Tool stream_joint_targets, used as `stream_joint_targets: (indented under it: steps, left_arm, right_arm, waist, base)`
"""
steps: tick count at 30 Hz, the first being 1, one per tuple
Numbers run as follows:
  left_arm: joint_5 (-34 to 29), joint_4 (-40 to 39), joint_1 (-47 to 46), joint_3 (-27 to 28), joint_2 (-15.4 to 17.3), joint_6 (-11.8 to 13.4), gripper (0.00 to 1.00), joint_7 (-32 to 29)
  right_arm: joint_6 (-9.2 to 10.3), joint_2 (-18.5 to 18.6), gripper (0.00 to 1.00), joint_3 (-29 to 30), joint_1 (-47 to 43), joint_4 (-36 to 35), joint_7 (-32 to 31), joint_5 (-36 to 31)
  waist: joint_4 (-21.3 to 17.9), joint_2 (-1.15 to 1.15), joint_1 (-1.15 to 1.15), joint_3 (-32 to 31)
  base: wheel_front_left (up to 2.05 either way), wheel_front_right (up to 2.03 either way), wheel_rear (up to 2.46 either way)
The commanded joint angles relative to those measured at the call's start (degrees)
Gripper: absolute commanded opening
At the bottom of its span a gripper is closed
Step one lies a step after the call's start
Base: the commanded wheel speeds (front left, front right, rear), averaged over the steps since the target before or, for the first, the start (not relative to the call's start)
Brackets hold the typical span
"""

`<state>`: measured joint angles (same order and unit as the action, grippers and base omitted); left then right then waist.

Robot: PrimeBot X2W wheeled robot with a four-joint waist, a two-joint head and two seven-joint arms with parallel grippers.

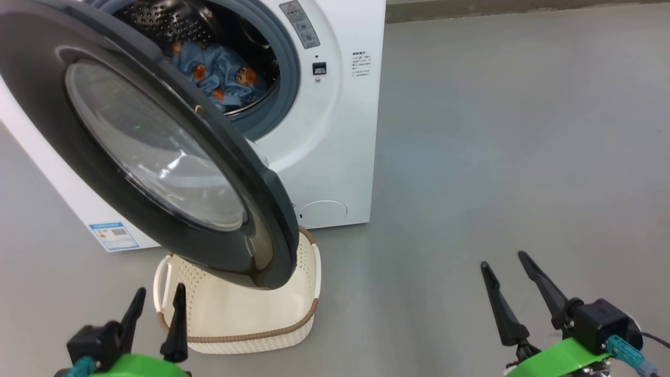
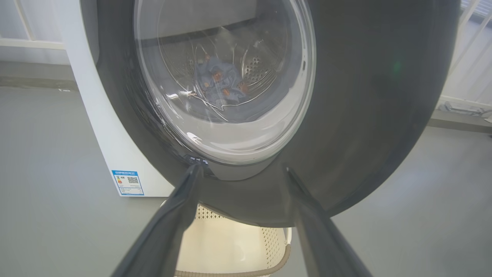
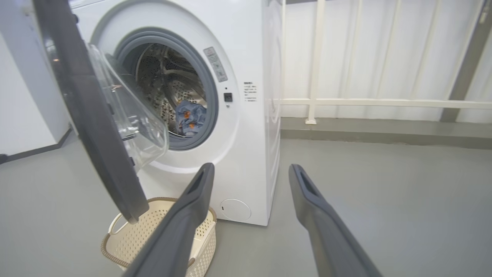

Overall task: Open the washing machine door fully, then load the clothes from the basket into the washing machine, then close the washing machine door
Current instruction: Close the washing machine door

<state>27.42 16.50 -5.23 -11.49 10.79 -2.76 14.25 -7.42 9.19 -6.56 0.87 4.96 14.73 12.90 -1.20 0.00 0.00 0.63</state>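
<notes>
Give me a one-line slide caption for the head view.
Washing machine door open over the basket, blue clothes in the drum; left gripper and right gripper open, empty.

The washing machine door hides the far half of the basket below it; label sticker beside it unreadable

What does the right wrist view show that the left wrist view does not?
Right wrist view: the washing machine door edge-on, the drum directly, inside its grey seal, and the round flap low on the washing machine. Left wrist view: the door's outer face head-on, the clothes seen through its glass, and the blue label. Shared: the open door, the clothes in the drum, the basket under the door; the right pincer and the left pincer, each open in its own view.
</notes>
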Motion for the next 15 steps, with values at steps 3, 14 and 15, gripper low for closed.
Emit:
stream_joint_targets:
  steps: [3, 14, 15]
  left_arm:
    - [-3.93, -2.98, 0.99, 4.02, -0.09, -0.1, 1.0, 0.73]
    - [-11.98, -6.33, 6.8, 13.61, -5.34, -2.46, 1.0, 0.74]
    - [-12.42, -6.51, 6.9, 14.32, -5.71, -2.61, 1.0, 0.74]
  right_arm:
    - [-0.07, 0.2, 1.0, -0.64, 0.19, -0.37, 0.27, 0.59]
    - [-0.07, 0.47, 1.0, -0.02, -0.75, -2.45, 0.27, -0.29]
    - [-0.07, 0.37, 1.0, 0.07, -0.83, -2.54, 0.27, -0.4]
  waist:
    - [-0.43, 0.0, 0.0, 0.02]
    - [-1.77, 0.0, 0.0, 0.99]
    - [-1.78, 0.0, 0.0, 1.1]
  base:
    - [0.0, 0.0, 0.0]
    - [0.0, 0.0, 0.0]
    - [0.0, 0.0, 0.0]
